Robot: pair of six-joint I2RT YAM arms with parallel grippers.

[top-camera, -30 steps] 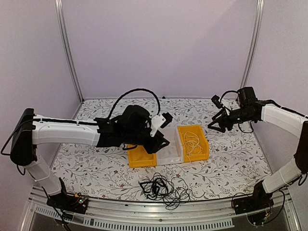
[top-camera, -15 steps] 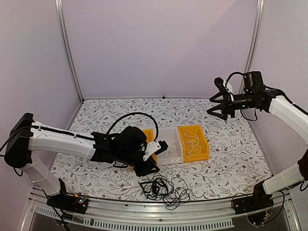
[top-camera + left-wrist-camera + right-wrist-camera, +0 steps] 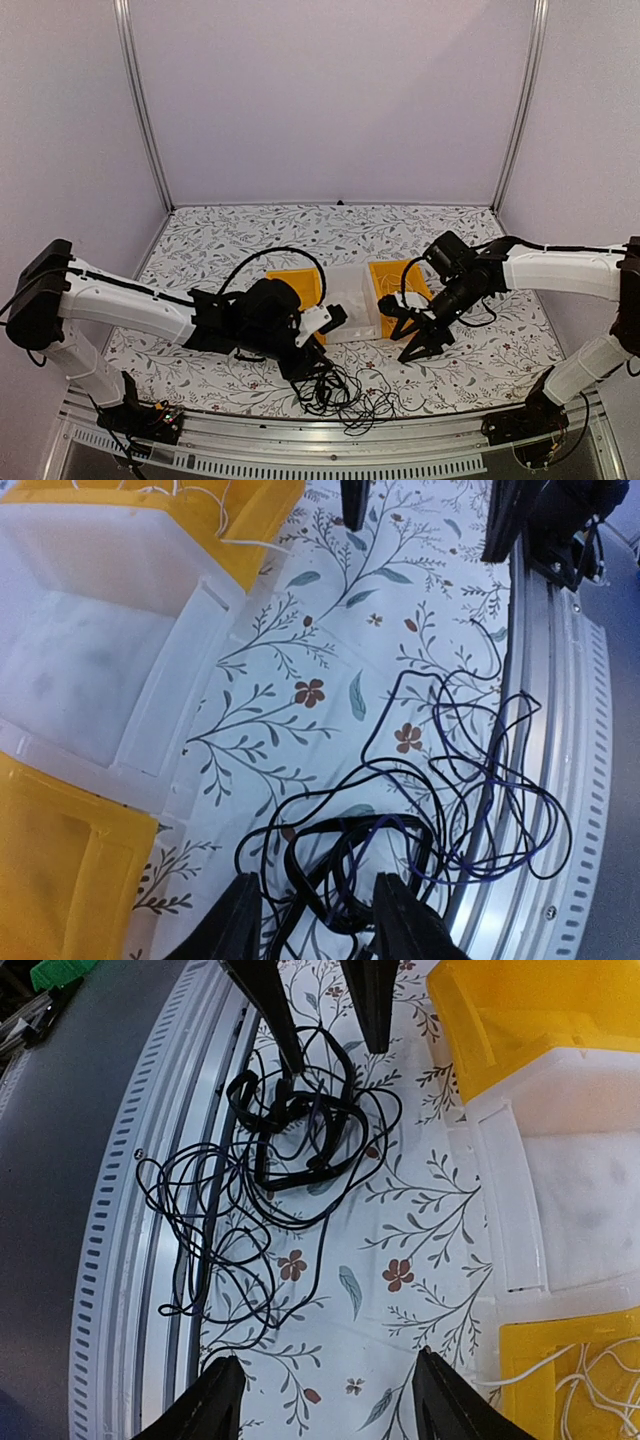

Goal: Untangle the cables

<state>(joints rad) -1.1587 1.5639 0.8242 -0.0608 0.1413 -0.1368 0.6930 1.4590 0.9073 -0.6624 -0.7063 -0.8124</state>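
A tangle of thin black cables (image 3: 336, 388) lies at the table's near edge, partly over the metal rail. My left gripper (image 3: 312, 362) is open and low over the tangle's left part. In the left wrist view its fingers (image 3: 238, 926) straddle a thicker black loop (image 3: 340, 865) without pinching it. My right gripper (image 3: 408, 338) is open just right of the tangle, in front of the bins. In the right wrist view it (image 3: 332, 1405) has only bare table between its fingers, with the black cables (image 3: 290, 1130) ahead. A pale cream cable (image 3: 590, 1380) lies in the right yellow bin (image 3: 378, 270).
Three bins stand side by side mid-table: a yellow one (image 3: 298, 286) on the left, a clear one (image 3: 350, 300) in the middle, then the right yellow one. The aluminium rail (image 3: 300, 432) runs along the near edge. Both grippers' fingers point toward each other across the tangle.
My left gripper came from over the bins down and nearer, onto the tangle. The right arm swung from high at the back right down to the table in front of the bins.
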